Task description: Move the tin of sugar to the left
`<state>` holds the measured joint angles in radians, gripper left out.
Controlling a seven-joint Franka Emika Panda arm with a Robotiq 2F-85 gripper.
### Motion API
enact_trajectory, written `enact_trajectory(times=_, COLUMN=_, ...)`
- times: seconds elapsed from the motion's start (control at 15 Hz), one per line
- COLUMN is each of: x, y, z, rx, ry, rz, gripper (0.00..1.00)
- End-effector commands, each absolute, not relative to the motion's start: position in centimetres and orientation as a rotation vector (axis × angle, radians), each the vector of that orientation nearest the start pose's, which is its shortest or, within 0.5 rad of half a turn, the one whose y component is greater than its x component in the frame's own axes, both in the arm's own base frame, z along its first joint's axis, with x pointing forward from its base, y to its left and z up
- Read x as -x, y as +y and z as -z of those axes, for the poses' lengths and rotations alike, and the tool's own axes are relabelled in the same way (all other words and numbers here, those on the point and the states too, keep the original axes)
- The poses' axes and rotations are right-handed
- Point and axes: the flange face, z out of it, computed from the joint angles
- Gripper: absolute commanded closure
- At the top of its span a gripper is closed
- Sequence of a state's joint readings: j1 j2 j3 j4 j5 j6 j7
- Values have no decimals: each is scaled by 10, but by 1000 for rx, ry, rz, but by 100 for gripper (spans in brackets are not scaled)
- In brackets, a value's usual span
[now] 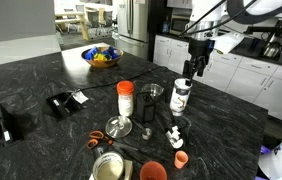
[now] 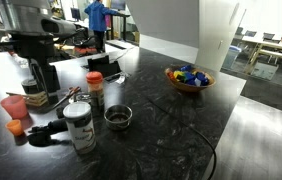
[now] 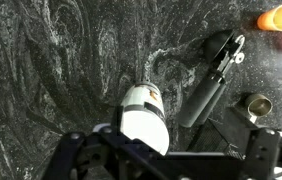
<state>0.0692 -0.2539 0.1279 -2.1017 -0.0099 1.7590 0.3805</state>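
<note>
The gripper [image 1: 195,71] hangs above and to one side of the tin of sugar [image 1: 182,97], jaws spread. In the wrist view its fingers [image 3: 73,150] stand wide on either side of the tin's top, and there is clear space between each one and the tin. It holds nothing.

The tin is a tall white cylinder with dark label marks. It stands upright on the black marbled countertop [image 1: 41,75], close to the edge that faces the white cabinets. In the wrist view a black-handled tool [image 3: 209,80] lies on the counter just beside the tin, pointing away from it at an angle.

Further in from that edge, a white container with an orange lid [image 1: 125,98] stands upright, apart from the tin and about the same height. In an exterior view a small round metal cup [image 2: 118,117] sits near this container. The white tin [image 2: 78,127] with its printed label stands nearer that camera. A pink cup [image 2: 13,105] rests well apart from the tin, close to the counter's edge.

Toward the near edge in an exterior view, an orange cup [image 1: 153,170] sits well away from the tin. A bowl of coloured pieces [image 1: 101,56] is at the far side of the countertop, well apart from everything else.
</note>
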Motion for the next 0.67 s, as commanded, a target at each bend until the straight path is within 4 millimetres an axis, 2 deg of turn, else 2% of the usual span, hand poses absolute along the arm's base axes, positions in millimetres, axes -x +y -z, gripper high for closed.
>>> enact_trajectory(times=0.0, x=-473, y=75, z=-508, rx=3147, ry=366, rz=-167, gripper=0)
enact_trajectory(times=0.27, x=-489, y=50, z=-488, rx=3114, ry=457, rz=-198, gripper=0)
enact_trajectory(times=0.6, x=-504, y=41, z=-467, rx=3061, ry=536, rz=-226, gripper=0)
